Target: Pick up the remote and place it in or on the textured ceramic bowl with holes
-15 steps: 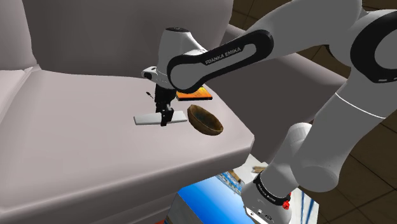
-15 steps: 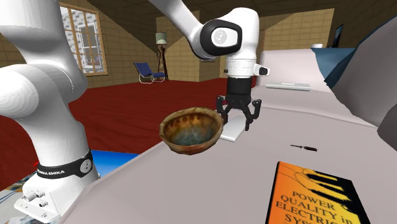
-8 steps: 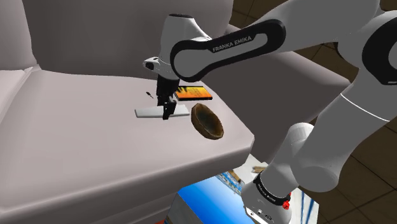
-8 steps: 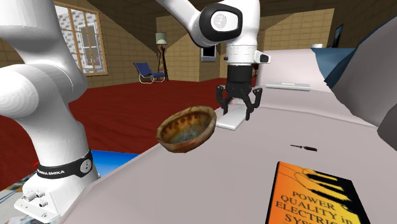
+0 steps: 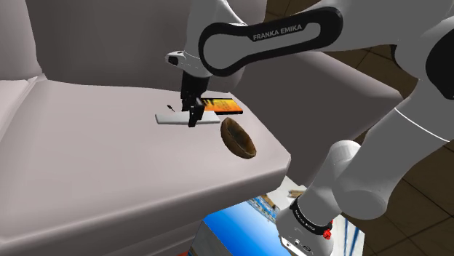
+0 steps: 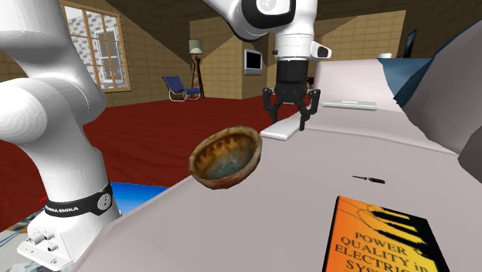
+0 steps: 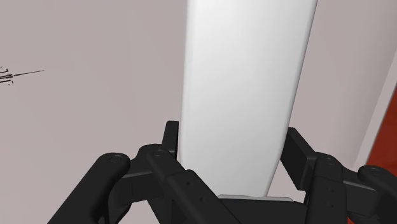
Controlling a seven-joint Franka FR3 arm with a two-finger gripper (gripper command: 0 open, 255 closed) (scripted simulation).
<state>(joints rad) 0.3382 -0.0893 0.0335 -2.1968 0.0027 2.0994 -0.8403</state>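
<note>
Wrist view up close: the gripper [image 7: 233, 145] was clamped on the remote [image 7: 245, 83], a plain white slab, with one black finger on each long edge, so the jaws were only as wide as the remote itself. The remote ran straight out ahead from between them. Past it was the grey sofa seat [image 7: 95, 108], with a tiny dark pointed thing [image 7: 16, 75] lying well off to one side of the jaws. In the shoulder view the gripper [image 5: 193, 116] pointed straight down and the remote [image 5: 171, 117] stuck out level from the jaws toward that view's left; it looked clear of the cushion, though I couldn't say for sure. The bowl [image 5: 237, 137], brown and tipped over on its side, sat lower than the jaws and toward that view's right, near them but not touching, close to the seat's edge. An orange book [image 5: 218, 106] lay just behind the jaws. In the second exterior view, well beyond the jaws, were a red floor [image 6: 147, 139], a blue chair [image 6: 183, 86], a lamp [image 6: 196, 48] and a window [image 6: 93, 46].
</note>
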